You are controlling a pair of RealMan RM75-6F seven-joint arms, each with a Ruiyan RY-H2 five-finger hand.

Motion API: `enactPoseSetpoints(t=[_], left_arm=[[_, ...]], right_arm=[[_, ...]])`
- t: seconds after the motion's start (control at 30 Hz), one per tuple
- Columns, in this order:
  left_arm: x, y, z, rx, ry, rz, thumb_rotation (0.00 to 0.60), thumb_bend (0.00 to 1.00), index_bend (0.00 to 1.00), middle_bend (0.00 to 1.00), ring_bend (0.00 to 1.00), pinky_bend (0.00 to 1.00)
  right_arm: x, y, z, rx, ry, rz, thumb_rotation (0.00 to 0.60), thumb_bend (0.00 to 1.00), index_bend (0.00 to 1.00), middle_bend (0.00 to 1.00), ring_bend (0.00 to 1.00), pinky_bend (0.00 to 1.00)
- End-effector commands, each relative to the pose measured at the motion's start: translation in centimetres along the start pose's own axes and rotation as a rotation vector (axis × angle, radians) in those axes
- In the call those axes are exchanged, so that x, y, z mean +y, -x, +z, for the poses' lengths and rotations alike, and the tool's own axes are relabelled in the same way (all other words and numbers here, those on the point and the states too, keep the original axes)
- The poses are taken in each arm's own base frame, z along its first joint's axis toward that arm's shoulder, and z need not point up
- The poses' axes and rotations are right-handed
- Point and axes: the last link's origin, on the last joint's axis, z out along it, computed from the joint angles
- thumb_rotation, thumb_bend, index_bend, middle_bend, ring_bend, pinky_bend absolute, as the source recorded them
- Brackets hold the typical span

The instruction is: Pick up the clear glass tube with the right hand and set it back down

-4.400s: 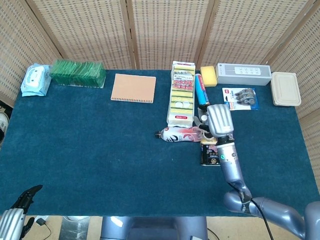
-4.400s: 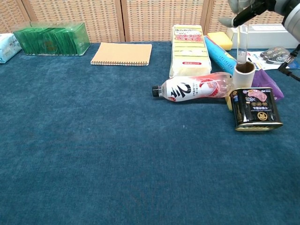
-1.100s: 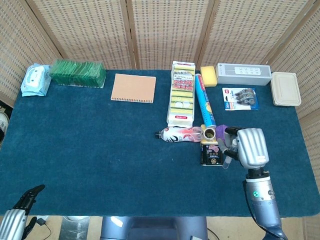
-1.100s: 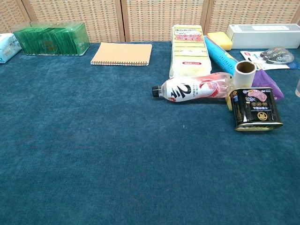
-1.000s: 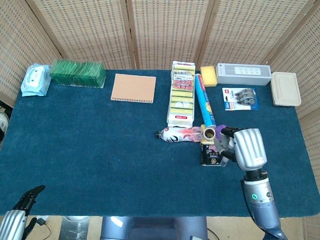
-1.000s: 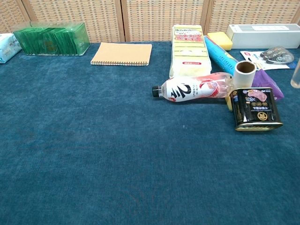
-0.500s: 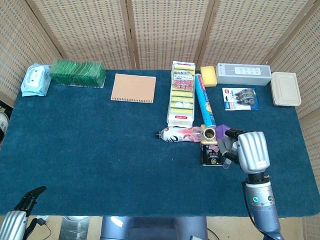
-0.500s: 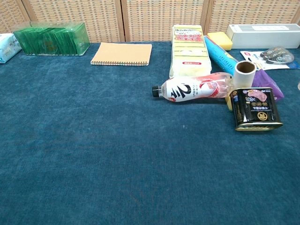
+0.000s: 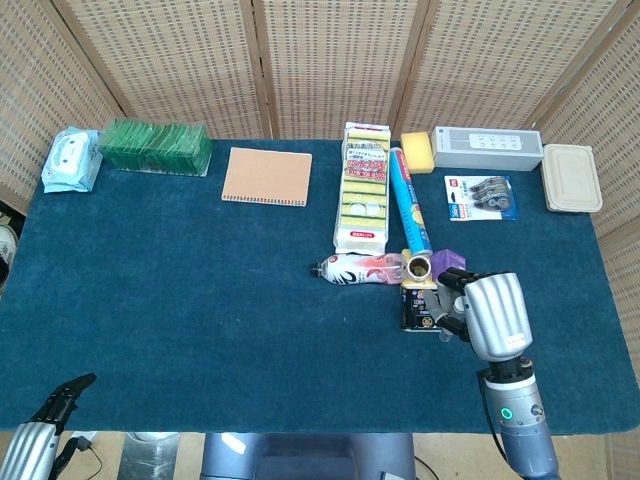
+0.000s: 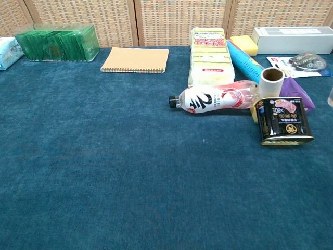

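My right hand [image 9: 492,312] hangs over the table's right side, just right of a black can [image 9: 418,305], with its back towards the head camera. Its fingers [image 9: 452,298] curl around the clear glass tube [image 9: 447,330]; only the tube's lower end peeks out below them. In the chest view the tube [image 10: 331,97] is a thin clear sliver at the right edge, off the cloth, and the hand itself is out of frame. My left hand [image 9: 45,425] sits at the bottom left corner off the table, fingers stretched out and holding nothing.
Left of the hand are the black can [image 10: 282,121], a cardboard roll [image 10: 271,80], a lying bottle [image 10: 213,97] and a purple packet [image 10: 296,94]. A sponge pack [image 9: 365,190], a blue roll [image 9: 408,205], a notebook [image 9: 267,176] and boxes line the back.
Over the last second my right hand with the tube has drifted a little right, then back left and nearer. The tube's sliver has bobbed at the chest view's right edge.
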Motion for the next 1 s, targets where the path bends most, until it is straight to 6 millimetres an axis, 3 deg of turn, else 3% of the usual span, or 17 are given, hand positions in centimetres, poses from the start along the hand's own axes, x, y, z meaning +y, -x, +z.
enactPoseSetpoints(t=[0.03,0.1,0.17,0.27,0.4,0.5,0.57,0.63,0.73,0.8,0.93,1.0], left_arm=[[0.2,-0.2,0.3,0.017,0.006,0.0,0.6,0.2,0.11,0.17,0.16,0.35],[0.4,-0.2,-0.1,0.013,0.017,-0.01,0.6,0.2,0.11,0.17,0.16,0.35],[0.0,-0.2,-0.3,0.011,0.005,-0.008,0.6,0.2,0.11,0.17,0.16,0.35],[-0.5,0.0,0.1,0.009,-0.024,-0.004,0.6,0.2,0.11,0.17,0.16,0.35],[-0.1,-0.2,0.2,0.015,-0.005,-0.005,0.6,0.2,0.11,0.17,0.16,0.35],[0.0,-0.4,-0.1,0.022,0.0,-0.01,0.6,0.2,0.11,0.17,0.16,0.35],[-0.3,-0.3,-0.1,0.022,-0.011,-0.006,0.6,0.2,0.11,0.17,0.16,0.35],[-0.4,-0.2,0.0,0.019,-0.017,-0.009,0.6,0.2,0.11,0.17,0.16,0.35],[-0.6,0.0,0.2,0.006,-0.019,-0.011,0.6,0.2,0.11,0.17,0.16,0.35],[-0.3,-0.1,0.3,0.012,-0.008,-0.007,0.6,0.2,0.11,0.17,0.16,0.35],[0.1,0.1,-0.1,0.003,0.008,-0.009,0.6,0.2,0.11,0.17,0.16,0.35],[-0.1,0.2,0.0,0.001,-0.001,-0.006,0.6,0.2,0.11,0.17,0.16,0.35]], right_arm=[[-1.4,0.6,-2.9,-0.135,-0.074,-0.005,0.6,0.4,0.81,0.97,1.0,1.0],[-0.8,0.3,-1.3,-0.033,-0.015,0.025,0.6,0.4,0.81,0.97,1.0,1.0],[-0.2,1.5,0.3,-0.03,0.046,0.046,0.6,0.4,0.81,0.97,1.0,1.0],[-1.4,3.6,0.1,-0.124,-0.041,0.02,0.6,0.4,0.81,0.98,1.0,1.0],[-3.4,4.6,-0.9,-0.173,-0.199,-0.009,0.6,0.4,0.81,0.98,1.0,1.0],[-2.4,4.6,1.2,-0.079,-0.146,-0.056,0.6,0.4,0.81,0.98,1.0,1.0],[-1.7,5.6,2.2,-0.092,-0.078,-0.052,0.6,0.4,0.81,0.98,1.0,1.0],[-1.9,6.2,1.5,-0.145,-0.113,-0.068,0.6,0.4,0.81,0.98,1.0,1.0],[-2.4,6.9,-1.1,-0.259,-0.246,-0.112,0.6,0.39,0.81,0.98,1.0,1.0],[-1.8,6.4,-0.6,-0.274,-0.253,-0.111,0.6,0.39,0.81,0.98,1.0,1.0],[0.7,5.4,3.8,-0.137,-0.085,-0.116,0.6,0.39,0.81,0.98,1.0,1.0],[0.1,5.6,2.8,-0.169,-0.084,-0.051,0.6,0.39,0.81,0.98,1.0,1.0]])
